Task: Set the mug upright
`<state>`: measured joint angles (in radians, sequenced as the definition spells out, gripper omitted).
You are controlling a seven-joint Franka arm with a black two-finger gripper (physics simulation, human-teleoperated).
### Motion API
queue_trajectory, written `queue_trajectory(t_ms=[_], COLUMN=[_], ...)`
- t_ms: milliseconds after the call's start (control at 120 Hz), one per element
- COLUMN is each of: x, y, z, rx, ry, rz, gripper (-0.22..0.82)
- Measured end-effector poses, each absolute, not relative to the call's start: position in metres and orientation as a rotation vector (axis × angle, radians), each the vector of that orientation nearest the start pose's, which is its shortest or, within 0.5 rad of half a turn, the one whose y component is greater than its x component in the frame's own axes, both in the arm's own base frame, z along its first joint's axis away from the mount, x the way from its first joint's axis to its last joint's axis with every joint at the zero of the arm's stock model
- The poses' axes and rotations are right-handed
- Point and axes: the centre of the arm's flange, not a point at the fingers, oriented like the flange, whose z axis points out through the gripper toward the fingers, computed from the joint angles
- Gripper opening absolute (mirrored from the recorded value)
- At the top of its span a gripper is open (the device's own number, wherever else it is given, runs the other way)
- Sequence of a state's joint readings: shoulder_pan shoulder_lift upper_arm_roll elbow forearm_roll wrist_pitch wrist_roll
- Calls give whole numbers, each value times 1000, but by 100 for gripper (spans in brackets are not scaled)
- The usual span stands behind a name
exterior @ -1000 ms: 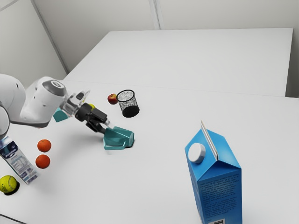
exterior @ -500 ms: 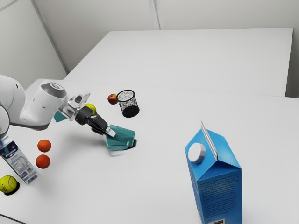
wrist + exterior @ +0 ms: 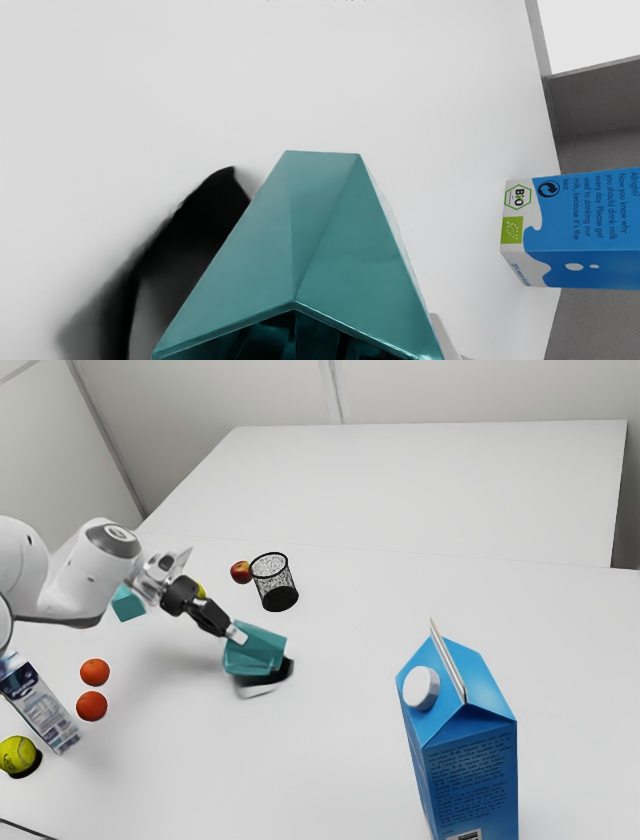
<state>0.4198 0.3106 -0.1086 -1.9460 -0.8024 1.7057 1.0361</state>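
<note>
ok so my gripper (image 3: 236,634) is pinching the mug (image 3: 257,653) by its open end; mug's tipped sideways, just above the table (image 3: 340,740); looks stiff, probably lightish but slick; I'd grip that wall snugly so it can't twist

My gripper (image 3: 237,633) has risen, lifting the mug (image 3: 255,651) off the table (image 3: 370,690), well in from its edges; the mug's dark shadow (image 3: 268,679) now spreads wider beneath it.
</note>
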Motion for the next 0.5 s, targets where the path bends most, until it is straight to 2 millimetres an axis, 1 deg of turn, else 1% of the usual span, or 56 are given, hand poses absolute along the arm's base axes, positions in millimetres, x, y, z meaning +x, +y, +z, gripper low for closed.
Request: queue_trajectory(t_ms=[117,175,275,500], x=[556,555,550,535], y=[93,83,59,-1], z=[350,362,380,403], rx=[2241,2285,2396,2689], ry=[-525,-576,-689,-978], rz=[110,113,104,35], gripper=[-17,-17,-18,-18])
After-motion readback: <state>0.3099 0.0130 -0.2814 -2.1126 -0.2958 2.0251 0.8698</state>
